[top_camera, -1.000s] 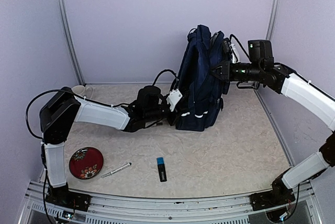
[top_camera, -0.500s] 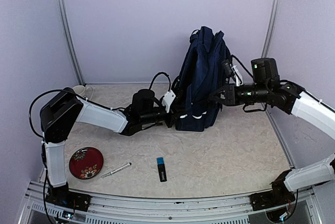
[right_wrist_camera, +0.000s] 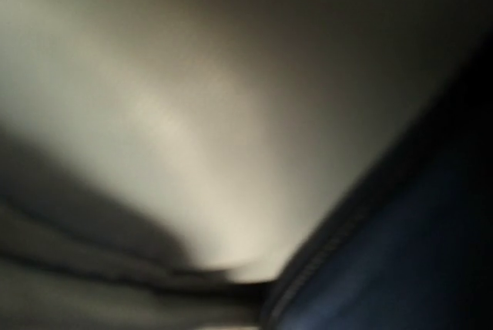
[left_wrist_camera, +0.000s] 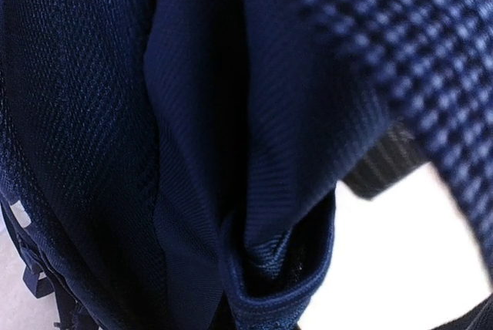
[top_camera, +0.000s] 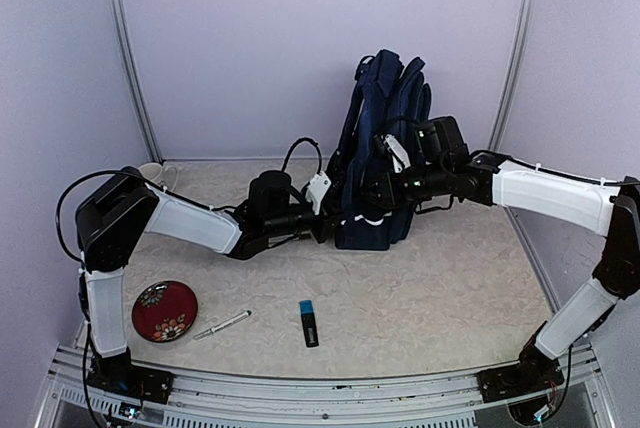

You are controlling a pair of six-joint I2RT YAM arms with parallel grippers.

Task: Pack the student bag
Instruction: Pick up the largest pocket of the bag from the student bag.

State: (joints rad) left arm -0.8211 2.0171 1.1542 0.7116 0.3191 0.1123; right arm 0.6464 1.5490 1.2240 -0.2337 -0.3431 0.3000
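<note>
The student bag [top_camera: 392,113], navy with white trim, stands upright at the back middle of the table. My left gripper [top_camera: 326,227] is pressed into its lower left edge. The left wrist view is filled with navy bag fabric [left_wrist_camera: 92,114], and a folded pocket hem [left_wrist_camera: 269,295] runs down to where the jaws are; the fingers themselves are hidden. My right gripper [top_camera: 373,191] reaches in from the right against the bag's mid front. The right wrist view is blurred, showing only pale grey lining [right_wrist_camera: 192,114] and a dark blue zip edge [right_wrist_camera: 400,268], with no fingers visible.
A red patterned plate [top_camera: 164,310], a white pen [top_camera: 222,325] and a black stick with a blue cap [top_camera: 309,322] lie on the near table. A white cup [top_camera: 155,173] stands at the back left, behind my left arm.
My right arm has swung down and left, from the bag's upper right side to its mid front. The bag's top has shifted slightly. My left arm has barely moved.
</note>
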